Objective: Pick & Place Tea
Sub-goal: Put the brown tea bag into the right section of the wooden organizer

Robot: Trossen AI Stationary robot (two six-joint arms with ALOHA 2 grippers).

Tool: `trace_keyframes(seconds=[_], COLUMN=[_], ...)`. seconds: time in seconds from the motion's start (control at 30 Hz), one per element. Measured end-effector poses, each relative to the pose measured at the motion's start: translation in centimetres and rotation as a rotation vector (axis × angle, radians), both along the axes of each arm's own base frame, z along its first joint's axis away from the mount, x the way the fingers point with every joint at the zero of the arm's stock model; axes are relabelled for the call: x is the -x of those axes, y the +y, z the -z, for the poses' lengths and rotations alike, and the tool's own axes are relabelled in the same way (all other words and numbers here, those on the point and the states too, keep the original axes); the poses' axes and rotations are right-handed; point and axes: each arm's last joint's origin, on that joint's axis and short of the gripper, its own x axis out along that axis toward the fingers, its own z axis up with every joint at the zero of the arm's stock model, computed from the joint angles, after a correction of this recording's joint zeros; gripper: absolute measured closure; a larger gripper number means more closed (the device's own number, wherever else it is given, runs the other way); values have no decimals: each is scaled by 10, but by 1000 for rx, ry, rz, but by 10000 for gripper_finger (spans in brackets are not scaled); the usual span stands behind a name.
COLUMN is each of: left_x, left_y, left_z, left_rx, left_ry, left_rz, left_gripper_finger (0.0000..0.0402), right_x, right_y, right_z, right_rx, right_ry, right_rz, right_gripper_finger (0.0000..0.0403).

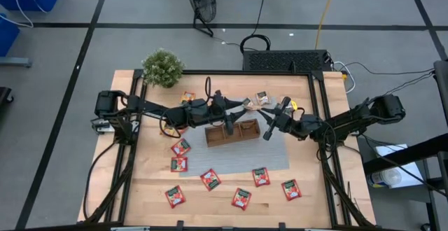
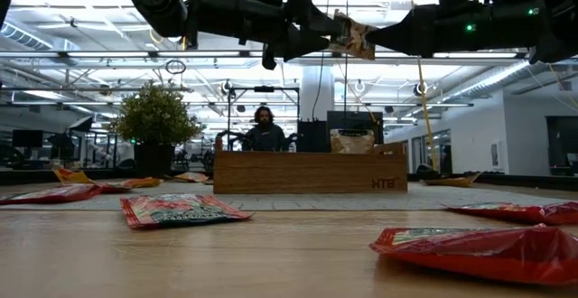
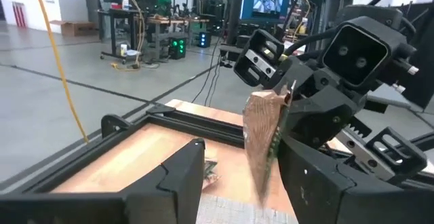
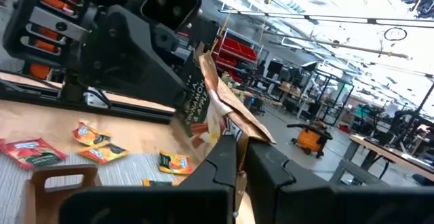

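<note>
The right gripper (image 4: 234, 142) has its jaws clamped on a grey-brown tea sachet (image 4: 210, 108), holding it in the air above the wooden tray (image 1: 231, 134). In the low view the sachet hangs between the two grippers, high over the tray. The left gripper (image 1: 241, 106) faces it, jaws parted, one finger (image 3: 173, 176) on either side of the sachet's far edge without pinching it. Both dark arms reach in from opposite sides of the table (image 1: 315, 196) and meet over the tray's rear edge.

The tray stands on a grey mat (image 1: 273, 154) at the table's middle. Red tea sachets (image 1: 211, 179) lie scattered on the mat's front edge and on the bare wood in front of it. Orange-yellow sachets (image 1: 188, 96) and another grey-brown sachet (image 1: 262, 98) lie behind the tray. A small potted plant (image 1: 162, 67) sits at the table's rear left corner. A person (image 2: 264, 128) is seated in the room beyond the table.
</note>
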Motion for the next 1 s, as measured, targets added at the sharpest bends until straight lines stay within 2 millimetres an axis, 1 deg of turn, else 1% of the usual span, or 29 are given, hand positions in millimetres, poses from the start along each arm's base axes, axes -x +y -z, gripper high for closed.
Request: trace_keyframes(seconds=[0.27, 0.4, 0.47, 0.53, 0.6, 0.63, 0.67, 0.8, 1.0], left_x=[0, 0, 0, 0, 0, 0, 0, 0, 0], left_y=[-1, -2, -2, -3, -2, -2, -2, -4, -4], left_z=[0, 0, 0, -2, -3, -3, -3, -2, 1], left_rx=[-16, -14, -18, -10, -8, -7, -6, -31, -32], left_ry=[7, 6, 1, -20, -30, -30, -27, -12, 27], left_rz=[4, 58, 70, 75, 78, 79, 80, 123, 128], left_gripper_finger=[215, 224, 249, 294, 356, 377, 387, 397, 399], right_x=[0, 0, 0, 0, 0, 0, 0, 0, 0], right_y=[0, 0, 0, 0, 0, 0, 0, 0, 0], right_z=[0, 0, 0, -1, 0, 0, 0, 0, 1], right_rx=[-11, -21, -23, -24, -24, -24, -24, -23, -23], right_ry=[-3, -10, -14, -18, -17, -17, -17, -12, -4], right_rz=[-1, -5, -9, -10, -11, -10, -10, -11, -10], right_gripper_finger=[397, 397, 397, 397, 397, 397, 397, 390, 365])
